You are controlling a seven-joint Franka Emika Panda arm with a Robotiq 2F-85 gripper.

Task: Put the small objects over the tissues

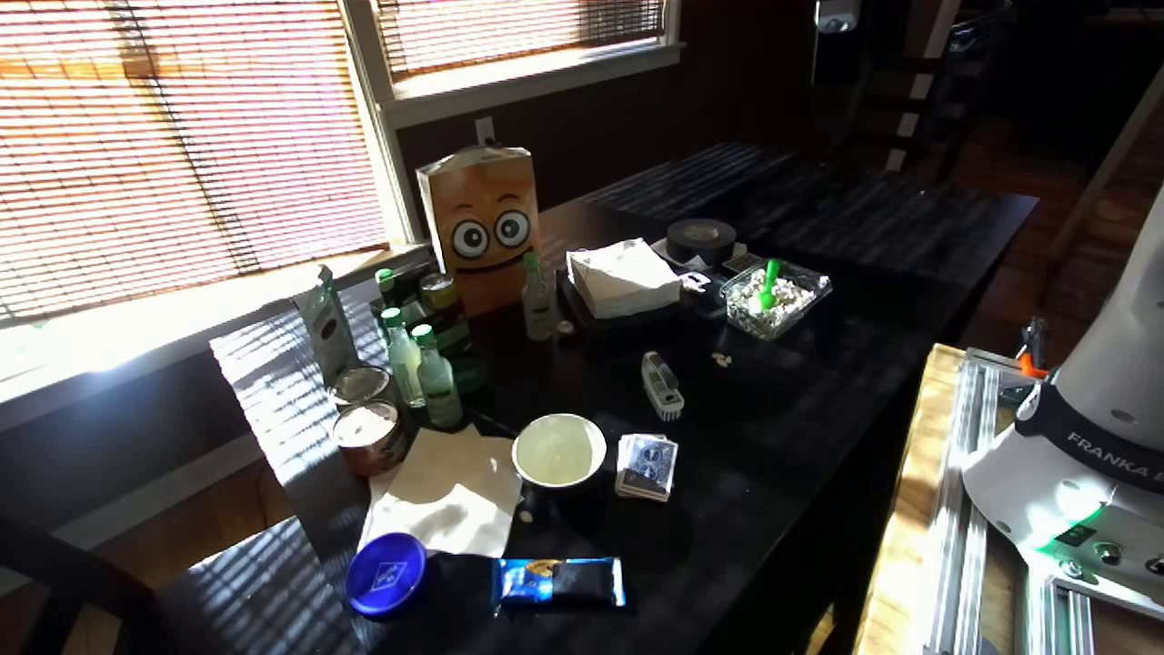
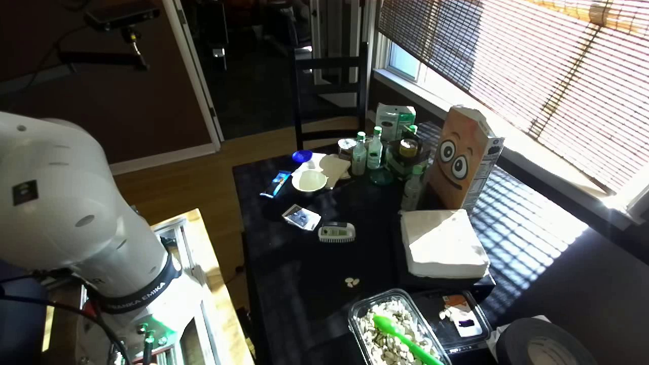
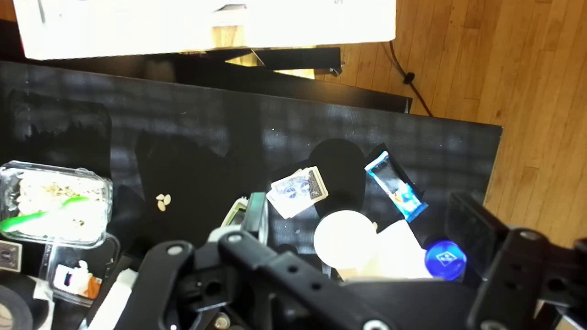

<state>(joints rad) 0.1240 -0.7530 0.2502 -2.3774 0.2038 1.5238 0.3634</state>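
The tissues (image 1: 623, 277) are a square white stack in both exterior views (image 2: 441, 243), on a dark base beside the orange box. In the wrist view only a white strip (image 3: 114, 298) shows at lower left, partly hidden by the gripper. Small objects lie on the black table: a card deck (image 1: 647, 466), a blue snack packet (image 1: 559, 582), a white-green brush (image 2: 336, 232), a blue lid (image 1: 388, 575) and a few seeds (image 2: 351, 282). My gripper (image 3: 367, 215) is open and empty, high above the table. One finger partly hides the brush in the wrist view.
A white bowl (image 1: 559, 450) stands by crumpled beige paper (image 1: 455, 491). Bottles (image 1: 438, 382), cans (image 1: 368, 437) and an orange box (image 2: 459, 157) stand on the window side. A seed container (image 2: 395, 329) with a green spoon and a tape roll (image 1: 700, 241) are near the tissues.
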